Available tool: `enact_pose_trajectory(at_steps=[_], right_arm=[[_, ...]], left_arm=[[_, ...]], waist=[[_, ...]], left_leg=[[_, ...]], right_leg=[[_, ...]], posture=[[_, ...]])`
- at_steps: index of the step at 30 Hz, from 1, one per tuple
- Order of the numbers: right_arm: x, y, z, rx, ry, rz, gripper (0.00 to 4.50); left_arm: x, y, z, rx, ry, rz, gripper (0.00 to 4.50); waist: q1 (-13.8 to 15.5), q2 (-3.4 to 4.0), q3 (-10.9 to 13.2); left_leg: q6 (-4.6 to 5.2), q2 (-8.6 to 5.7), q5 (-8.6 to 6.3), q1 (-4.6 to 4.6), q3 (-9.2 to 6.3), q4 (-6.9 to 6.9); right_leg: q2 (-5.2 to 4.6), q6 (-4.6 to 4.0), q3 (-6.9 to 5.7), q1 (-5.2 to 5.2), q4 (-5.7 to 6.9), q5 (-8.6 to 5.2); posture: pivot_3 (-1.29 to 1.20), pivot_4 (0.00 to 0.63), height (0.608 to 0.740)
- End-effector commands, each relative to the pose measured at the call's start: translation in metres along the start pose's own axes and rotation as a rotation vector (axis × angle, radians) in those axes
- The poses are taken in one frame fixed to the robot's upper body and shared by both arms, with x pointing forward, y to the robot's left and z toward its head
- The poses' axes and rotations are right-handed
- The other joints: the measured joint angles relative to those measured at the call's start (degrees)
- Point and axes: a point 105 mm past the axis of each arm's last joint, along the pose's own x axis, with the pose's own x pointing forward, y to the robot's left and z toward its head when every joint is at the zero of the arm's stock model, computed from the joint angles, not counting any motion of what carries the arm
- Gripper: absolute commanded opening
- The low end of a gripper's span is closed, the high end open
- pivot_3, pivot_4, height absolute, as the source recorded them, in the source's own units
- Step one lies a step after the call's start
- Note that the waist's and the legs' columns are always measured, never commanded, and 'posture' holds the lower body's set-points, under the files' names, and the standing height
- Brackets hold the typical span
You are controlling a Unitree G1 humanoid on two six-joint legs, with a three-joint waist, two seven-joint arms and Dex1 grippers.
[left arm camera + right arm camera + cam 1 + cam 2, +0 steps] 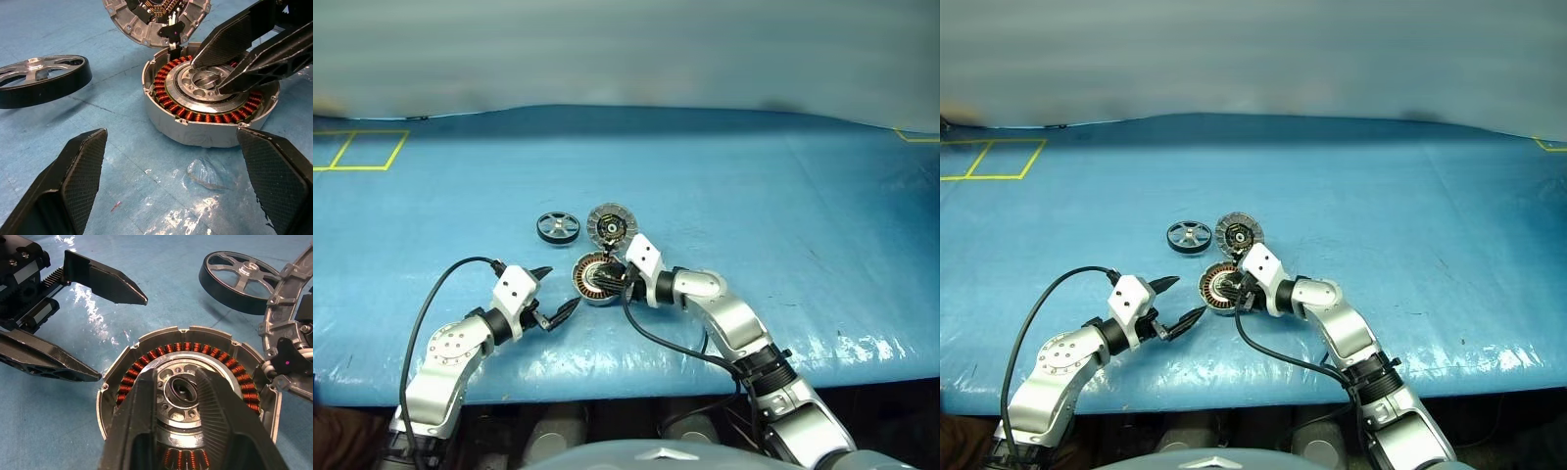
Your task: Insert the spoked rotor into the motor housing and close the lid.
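Observation:
The motor housing (592, 282), a silver cup ringed with copper windings, lies on the blue cover. My right gripper (615, 277) reaches over it from the right, its fingers (142, 431) drawn close on the small central hub (208, 81). Just behind the housing the lid (610, 224) stands tilted with its dark, ribbed face showing, joined to the housing by short wires (286, 360). The spoked rotor (558, 227) lies flat to the lid's left, untouched. My left gripper (563, 288) hovers just left of the housing, open and empty.
A blue tarp (783, 215) covers the table, wrinkled and glossy near the front edge (607, 377). Yellow tape squares (357, 150) mark the far left. A black cable (426, 304) loops beside the left arm, and another (661, 338) hangs under the right.

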Motion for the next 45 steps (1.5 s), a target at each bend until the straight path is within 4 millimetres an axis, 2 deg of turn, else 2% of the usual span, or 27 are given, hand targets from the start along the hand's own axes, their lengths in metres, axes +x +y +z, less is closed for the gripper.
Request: enact_pose_trajectory(at_steps=[1, 13, 23, 29, 33, 40, 45], right_arm=[[-0.001, -0.001, 0.016, -0.021, -0.054, -0.01, 0.09], [-0.001, -0.003, 0.017, -0.017, -0.048, -0.025, 0.01], [-0.001, 0.005, -0.007, -0.089, 0.086, 0.013, 0.01], [0.0, 0.001, -0.012, -0.205, 0.145, -0.017, 0.01], [0.002, -0.001, -0.003, -0.19, 0.096, -0.037, 0.01], [0.0, -0.002, 0.023, -0.115, -0.033, -0.043, 0.01], [0.0, -0.005, 0.028, -0.082, -0.059, -0.055, 0.01]], left_arm=[[0.0, -0.002, 0.005, 0.012, -0.016, 0.0, 4.5], [0.001, -0.004, 0.004, 0.008, -0.014, -0.006, 4.5], [0.0, -0.002, 0.003, 0.006, -0.011, 0.007, 4.5], [0.001, -0.001, 0.003, 0.004, -0.006, 0.01, 4.5], [0.001, 0.0, 0.004, 0.003, -0.004, 0.013, 4.5], [0.001, -0.001, 0.003, 0.002, -0.002, 0.011, 4.5], [0.003, -0.001, 0.003, 0.001, -0.002, 0.01, 4.5]], waist=[[0.0, 0.0, 0.0], [-0.1, 0.0, 0.0], [0.0, 0.01, 0.0], [0.0, 0.01, 0.0], [0.0, 0.0, 0.0], [0.0, 0.0, 0.0], [0.0, 0.01, 0.0]], left_leg=[[0.0, 0.0, 0.0, 0.0, 0.0, 0.0], [0.0, 0.0, 0.0, 0.0, 0.0, 0.0], [0.0, 0.0, 0.0, 0.01, 0.0, 0.0], [-0.01, 0.0, 0.0, 0.03, 0.0, 0.0], [-0.01, 0.0, 0.0, 0.06, 0.0, 0.02], [0.0, 0.0, 0.0, 0.01, 0.0, 0.01], [0.0, 0.01, 0.0, 0.01, -0.01, -0.02]], right_leg=[[0.0, 0.0, 0.0, -0.01, 0.0, 0.0], [0.0, 0.01, 0.0, -0.01, 0.0, 0.0], [0.0, 0.13, 0.0, 0.0, 0.0, -0.08], [0.0, 0.13, 0.0, 0.0, 0.0, -0.08], [-0.01, 0.14, -0.01, 0.01, 0.0, -0.08], [-0.01, 0.13, 0.0, 0.01, -0.01, -0.08], [0.0, 0.12, 0.0, -0.01, 0.0, -0.08]], posture=[[0.0, 0.15, 0.74], [0.0, 0.15, 0.74], [0.0, 0.15, 0.74], [0.0, 0.15, 0.74], [0.0, 0.15, 0.74], [0.0, 0.15, 0.74], [0.0, 0.15, 0.74]])
